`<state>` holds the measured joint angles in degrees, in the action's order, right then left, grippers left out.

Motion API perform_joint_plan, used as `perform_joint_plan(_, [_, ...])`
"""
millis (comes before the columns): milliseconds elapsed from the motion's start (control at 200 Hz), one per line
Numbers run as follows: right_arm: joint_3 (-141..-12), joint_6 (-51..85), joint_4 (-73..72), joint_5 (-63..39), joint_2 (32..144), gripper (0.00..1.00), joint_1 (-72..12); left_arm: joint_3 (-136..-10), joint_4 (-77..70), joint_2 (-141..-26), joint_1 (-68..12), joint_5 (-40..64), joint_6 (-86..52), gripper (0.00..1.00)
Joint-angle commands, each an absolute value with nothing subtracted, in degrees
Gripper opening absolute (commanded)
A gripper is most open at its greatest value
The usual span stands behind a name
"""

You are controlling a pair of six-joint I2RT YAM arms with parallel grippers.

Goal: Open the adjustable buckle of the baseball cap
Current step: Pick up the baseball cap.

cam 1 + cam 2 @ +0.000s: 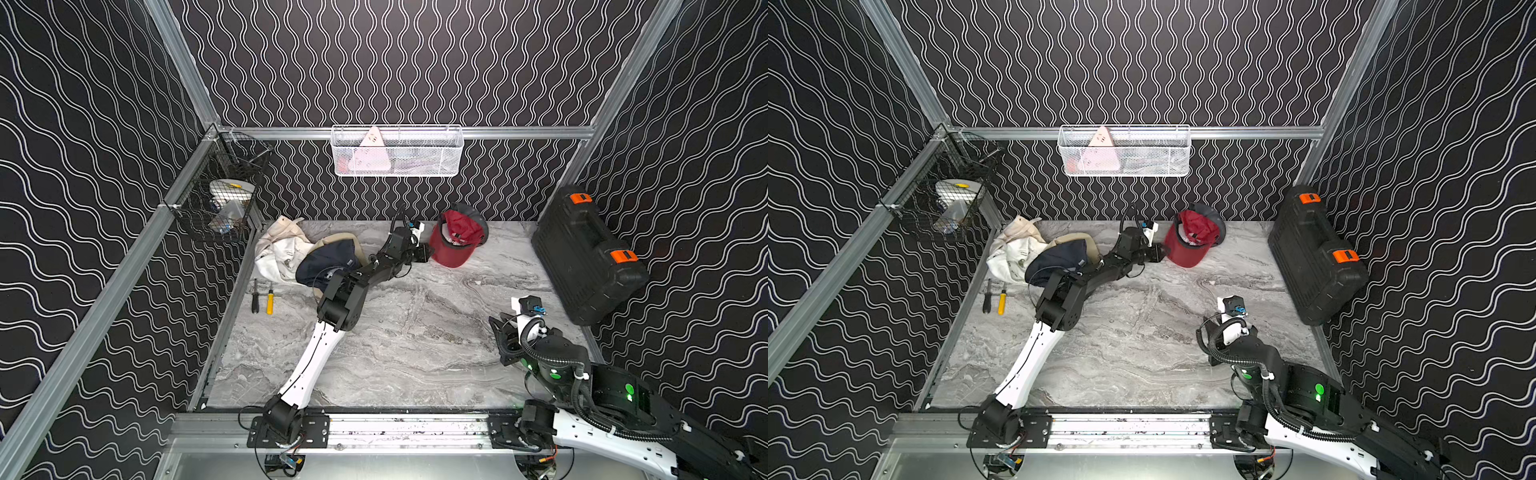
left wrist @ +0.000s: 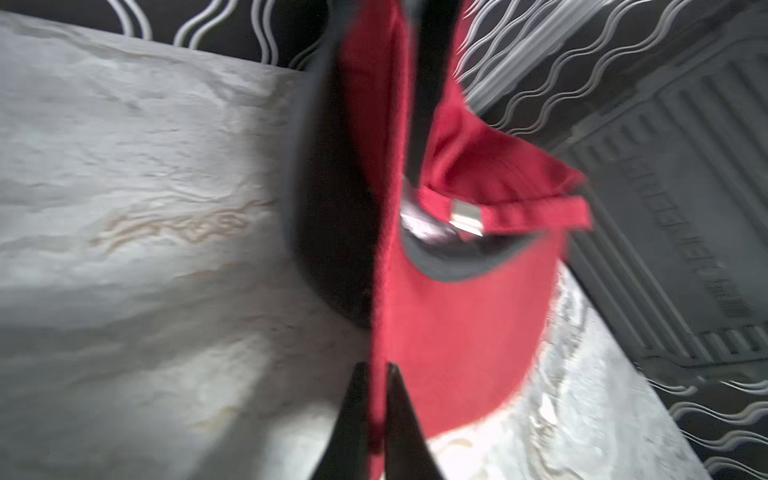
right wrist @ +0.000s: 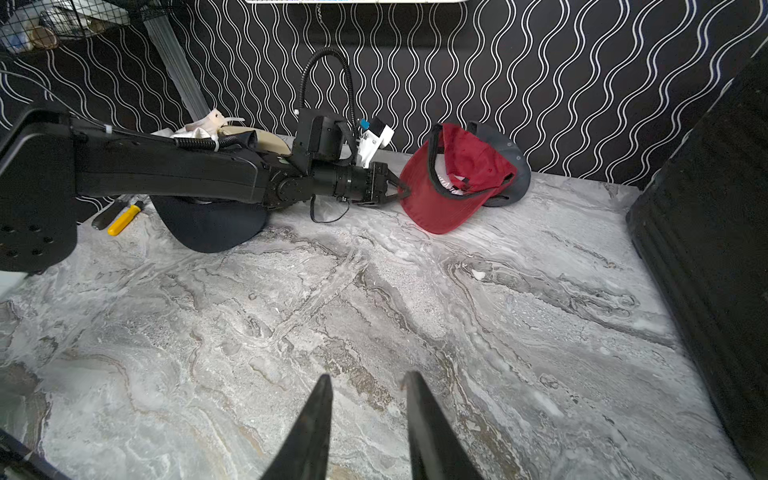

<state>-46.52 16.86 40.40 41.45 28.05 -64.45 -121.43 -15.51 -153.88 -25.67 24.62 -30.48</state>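
The left tool (image 2: 376,368) is clamped on the brim edge of the red cap (image 1: 451,249) at the far side of the bench (image 1: 415,332), likely steadying it with the buckle (image 2: 466,216) exposed; the right tool (image 3: 368,378) hangs part-open, empty, well apart

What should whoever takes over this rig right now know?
Left hand: shut on the brim edge of the red baseball cap, at the far side of the table.
Right hand: open, empty, over bare table near its own base.
Done: cap gripped.
Left: metal buckle looks closed on the strap; probably bring the right hand in to open it.
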Motion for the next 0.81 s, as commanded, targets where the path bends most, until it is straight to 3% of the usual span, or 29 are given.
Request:
perform_joint_plan(0, [-46.25, 16.57, 39.90, 42.28, 27.78, 0.32, -64.50, -118.36, -18.81, -150.96, -25.56, 23.56, -31.29, 0.00])
perform_joint_plan(180, [-46.32, 16.46, 39.64, 41.96, 27.55, 0.32, -64.50, -111.70, -20.62, -144.61, -25.58, 23.01, -30.61, 0.00])
perform_joint_plan(510, [-46.85, 16.96, 39.99, 42.57, 28.68, 0.33, -64.42, -88.78, -24.22, -126.80, -27.30, 20.78, -26.55, 0.00])
perform_joint_plan(801, [-48.85, 21.16, 43.25, 48.90, 30.54, 0.41, -64.42, -66.42, -25.07, -106.27, -31.06, 14.11, -20.01, 0.00])
